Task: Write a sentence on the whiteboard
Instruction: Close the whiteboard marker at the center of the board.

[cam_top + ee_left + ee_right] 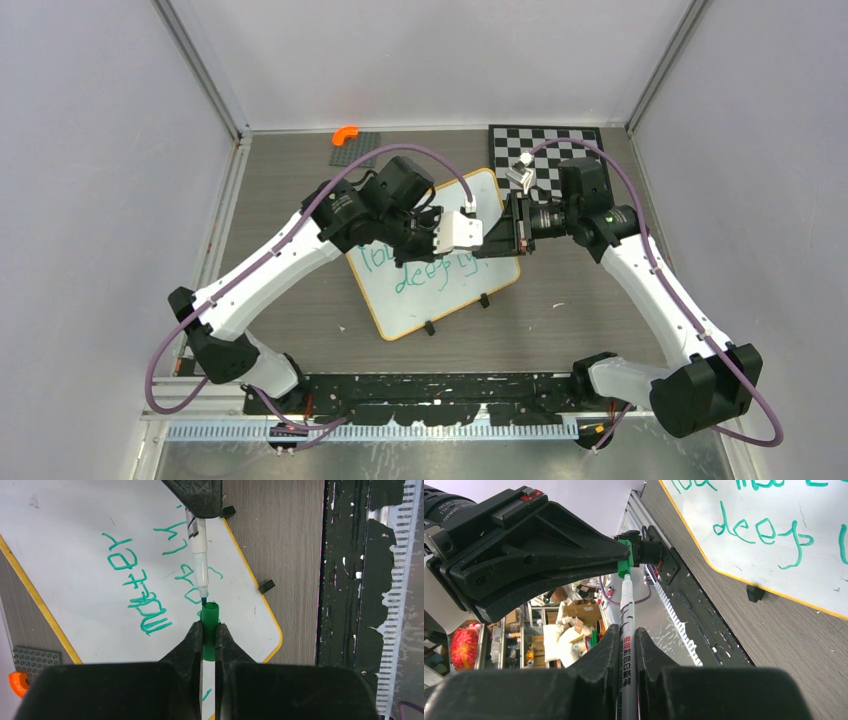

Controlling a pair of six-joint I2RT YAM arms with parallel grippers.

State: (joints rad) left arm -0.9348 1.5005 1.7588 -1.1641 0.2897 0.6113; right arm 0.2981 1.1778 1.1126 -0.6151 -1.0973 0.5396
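Left gripper (pixel 210 631) clamped on green cap (pixel 210 617). Marker (pixel 198 555) tip sits at the cap mouth, just ahead of the fingertips. Right gripper (pixel 627 632) pinched on the marker barrel. Whiteboard (pixel 450 302) lies beneath both grippers, green sentence (pixel 150 617) under the left one.

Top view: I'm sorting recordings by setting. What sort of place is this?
Probably a robotics lab cell: a table walled by plain panels, a chequered board at the back, and shelves with boxes glimpsed in the right wrist view.
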